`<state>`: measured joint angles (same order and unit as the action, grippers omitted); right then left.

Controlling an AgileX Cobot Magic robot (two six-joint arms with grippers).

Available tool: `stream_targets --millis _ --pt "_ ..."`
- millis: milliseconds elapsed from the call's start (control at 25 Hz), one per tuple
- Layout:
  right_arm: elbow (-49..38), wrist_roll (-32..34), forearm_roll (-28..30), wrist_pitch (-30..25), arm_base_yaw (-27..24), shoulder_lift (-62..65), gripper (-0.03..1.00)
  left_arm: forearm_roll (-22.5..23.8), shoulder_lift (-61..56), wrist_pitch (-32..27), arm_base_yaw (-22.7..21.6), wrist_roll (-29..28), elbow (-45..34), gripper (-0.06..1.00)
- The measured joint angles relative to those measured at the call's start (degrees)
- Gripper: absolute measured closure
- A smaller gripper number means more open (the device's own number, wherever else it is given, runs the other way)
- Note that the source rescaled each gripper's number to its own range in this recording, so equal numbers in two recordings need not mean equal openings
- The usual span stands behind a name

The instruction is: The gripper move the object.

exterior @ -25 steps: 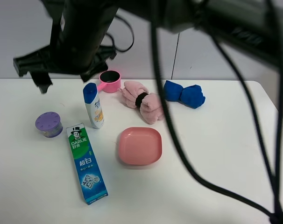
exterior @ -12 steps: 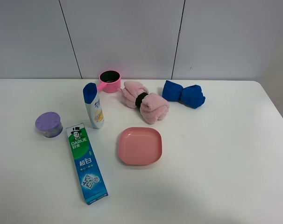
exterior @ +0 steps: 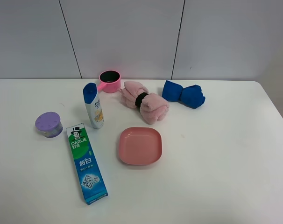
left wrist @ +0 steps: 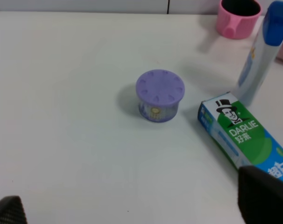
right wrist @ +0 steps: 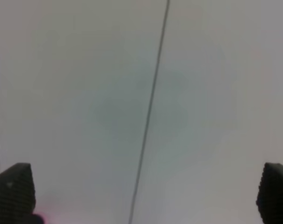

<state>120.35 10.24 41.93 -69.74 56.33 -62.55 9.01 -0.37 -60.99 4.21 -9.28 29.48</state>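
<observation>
The toothpaste box (exterior: 87,163) is found lying flat on the white table (exterior: 225,177), on the left half in the high view, its green end pointing toward the back and its blue end toward the front edge. The blue end is seen close to the front edge of the table, with bare surface to its left. A white shampoo bottle (exterior: 93,106) with a blue cap stands just behind the green end, apparently close to touching it, though contact cannot be confirmed. A purple round container (exterior: 49,124) stands near the green end on its left, apart from it. A pink dish (exterior: 139,145) is placed to the right of the box with a clear strip of table between them. Along the back are noted a pink cup (exterior: 109,80), a rolled pink towel (exterior: 145,101) and a blue towel (exterior: 183,94). The right half of the table is seen bare out to its right and front edges. Neither hand appears in the high view. In the left wrist view the left hand (left wrist: 132,205) is recorded with its dark fingertips spread wide at the picture's corners, nothing between them, above the table near the purple container and the box's green end. In the right wrist view the right hand (right wrist: 144,196) is likewise spread wide and empty, facing a grey panelled wall (right wrist: 85,93).
</observation>
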Motion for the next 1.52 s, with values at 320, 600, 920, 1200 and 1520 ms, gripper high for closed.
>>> stream_targets --millis 320,600,920,1200,1520 --pt "0.05 -16.03 8.89 -0.07 0.0 3.46 0.01 0.0 0.0 0.0 0.0 0.0 0.0 -0.06" --pt "-0.14 -18.67 11.05 -0.07 0.0 7.98 0.1 0.0 0.0 0.0 0.0 0.0 0.0 -0.06" --pt "-0.53 -19.1 10.9 -0.1 0.0 16.92 0.11 0.0 0.0 0.0 0.0 0.0 0.0 -0.06" --pt "-18.7 -20.03 10.03 -0.11 -0.6 27.35 0.11 0.0 0.0 0.0 0.0 0.0 0.0 -0.06" --pt "-44.78 -14.53 -8.02 -0.16 -16.18 33.1 0.11 0.0 0.0 0.0 0.0 0.0 0.0 -0.06"
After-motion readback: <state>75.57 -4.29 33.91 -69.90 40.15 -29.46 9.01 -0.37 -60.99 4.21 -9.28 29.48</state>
